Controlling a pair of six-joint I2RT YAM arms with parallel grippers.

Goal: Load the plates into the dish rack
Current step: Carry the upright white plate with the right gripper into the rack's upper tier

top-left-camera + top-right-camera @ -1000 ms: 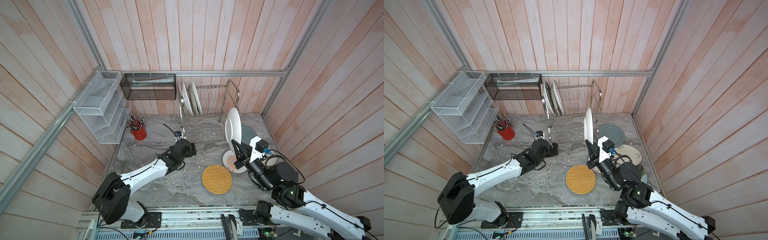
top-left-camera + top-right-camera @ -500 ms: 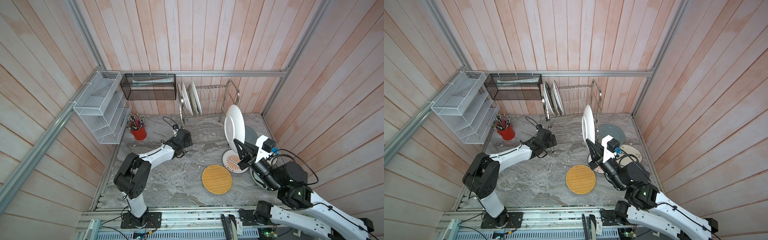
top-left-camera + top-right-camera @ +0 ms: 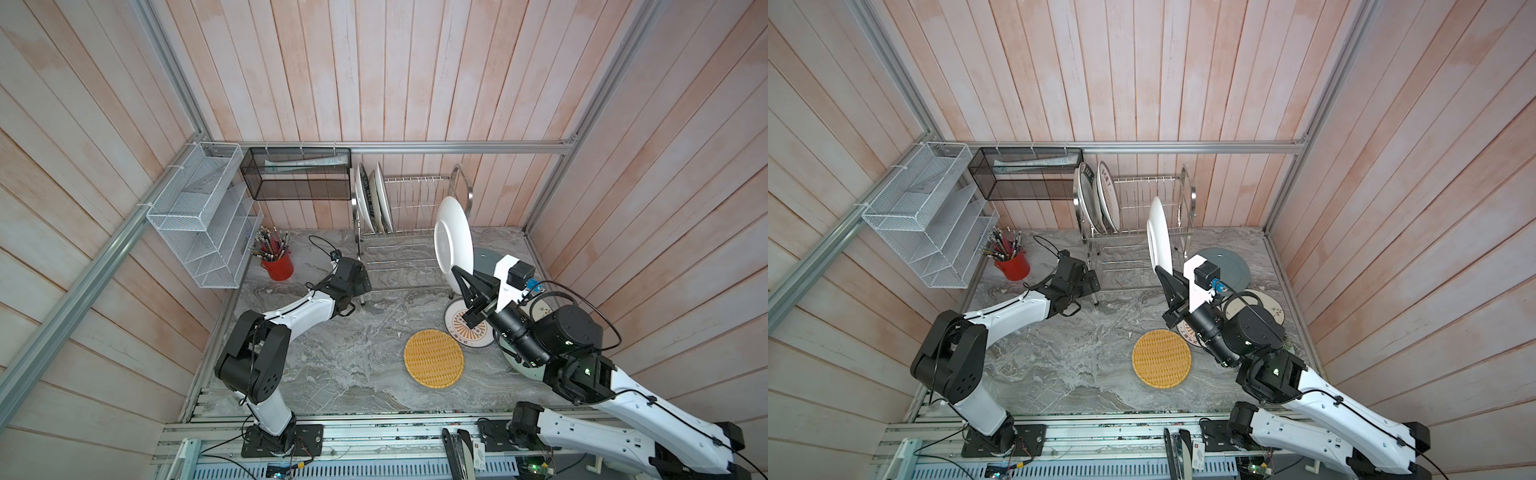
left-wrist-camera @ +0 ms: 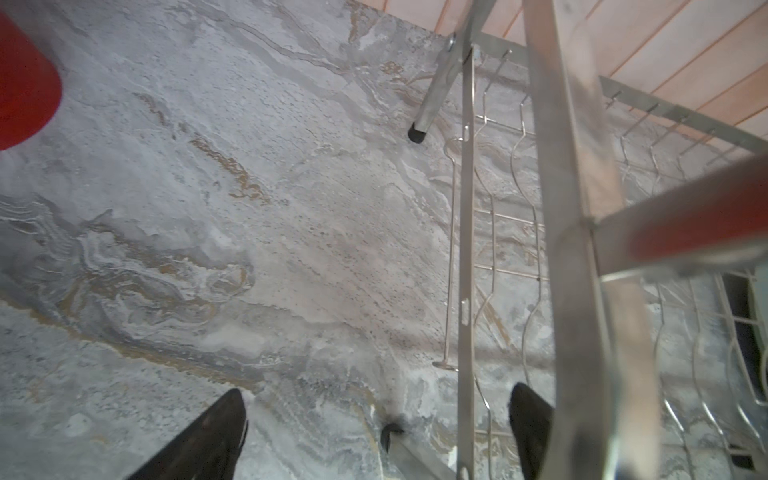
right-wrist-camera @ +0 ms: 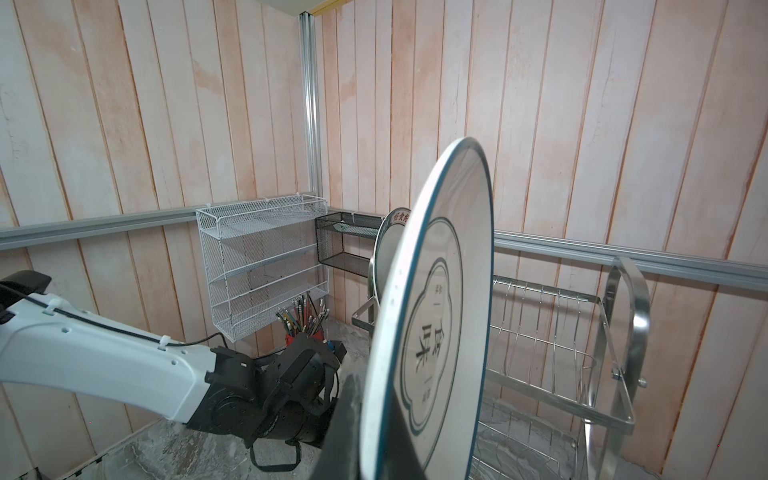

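marbled worktop (image 3: 332, 374), rack (image 3: 415, 179) at its back edge: right hand (image 3: 457, 274) pinches a plate (image 3: 453, 239) upright for the prongs (image 3: 415, 199); left hand (image 4: 376, 405), spread, straddles the rack's leg (image 4: 415, 461).

Brightness: you have bright, even, diffuse light in every view; the wall planks (image 3: 374, 75) look washed out.
Shadows: soft-edged and weak on the marble tabletop (image 3: 353, 374).
Glare: your right wrist view catches highlights on the dish rack (image 5: 638, 332) tubes.
Blur: your left wrist view smears the nearest rack tube and the red cup (image 4: 20, 75); the tabletop behind is sharper.
Edges: in both top views the planks fan and lean outward.
Focus: the white plate (image 5: 432, 332) lettering reads crisp, its near rim soft.
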